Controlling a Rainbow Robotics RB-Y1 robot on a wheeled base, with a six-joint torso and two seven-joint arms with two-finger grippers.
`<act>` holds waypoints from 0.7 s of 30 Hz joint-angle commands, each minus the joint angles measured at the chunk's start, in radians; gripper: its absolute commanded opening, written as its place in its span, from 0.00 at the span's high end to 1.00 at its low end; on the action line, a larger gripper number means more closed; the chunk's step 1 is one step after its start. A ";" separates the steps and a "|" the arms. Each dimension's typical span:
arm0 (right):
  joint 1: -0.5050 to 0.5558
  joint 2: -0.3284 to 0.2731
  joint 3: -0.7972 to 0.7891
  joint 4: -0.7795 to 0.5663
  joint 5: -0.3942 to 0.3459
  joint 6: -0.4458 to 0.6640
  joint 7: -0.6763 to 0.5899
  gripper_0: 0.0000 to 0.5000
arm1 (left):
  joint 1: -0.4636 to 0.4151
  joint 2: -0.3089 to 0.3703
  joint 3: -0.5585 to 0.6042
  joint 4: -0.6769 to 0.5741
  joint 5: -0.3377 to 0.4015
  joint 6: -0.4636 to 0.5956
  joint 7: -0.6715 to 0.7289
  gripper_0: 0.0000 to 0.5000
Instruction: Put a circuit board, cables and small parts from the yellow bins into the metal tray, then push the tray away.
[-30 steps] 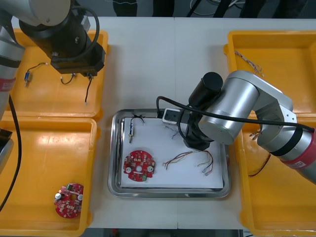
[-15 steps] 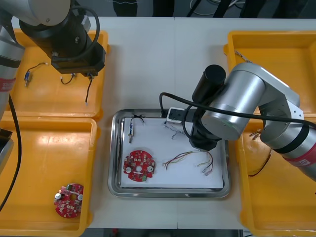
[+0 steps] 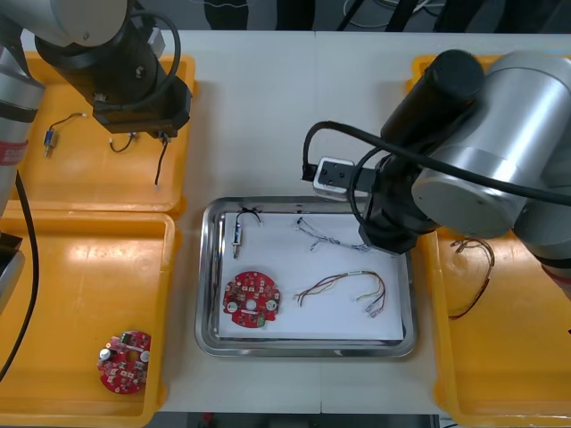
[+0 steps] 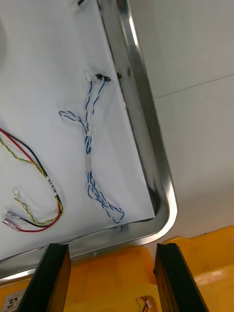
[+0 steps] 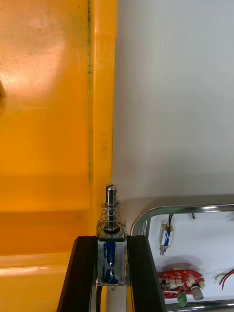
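Clamping a small metal part [image 5: 111, 229] with a spring and blue body, the left gripper [image 5: 112, 243] hung over the rim of the far-left yellow plastic bin [image 5: 44, 122]. The right gripper [image 4: 113, 251], fingers wide apart and empty, hovered above the shiny metal tray [image 4: 141, 131], where the twisted blue and white cable [image 4: 89, 146] lay on white lining.

Only a "22" on the white label by the right gripper's left finger is legible, not the faint print on the white tag [image 4: 50, 185] just ahead of the right gripper [image 4: 111, 251].

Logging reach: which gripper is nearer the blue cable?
Right. The right gripper hangs open beside the cable; the left gripper, holding a small metal part, is at the far left bin.
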 commanded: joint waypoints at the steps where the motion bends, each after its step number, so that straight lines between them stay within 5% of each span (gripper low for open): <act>1: -0.028 -0.004 -0.108 -0.077 -0.051 0.004 -0.034 0.00 | 0.011 -0.012 -0.004 -0.041 0.010 0.008 0.088 1.00; 10: 0.045 -0.085 -0.330 -0.101 -0.171 0.004 -0.069 0.00 | 0.011 -0.012 -0.004 -0.043 0.013 0.007 0.088 1.00; 21: 0.213 -0.163 -0.614 -0.164 -0.191 0.004 -0.116 0.00 | 0.029 -0.023 -0.004 -0.078 0.007 0.008 0.122 1.00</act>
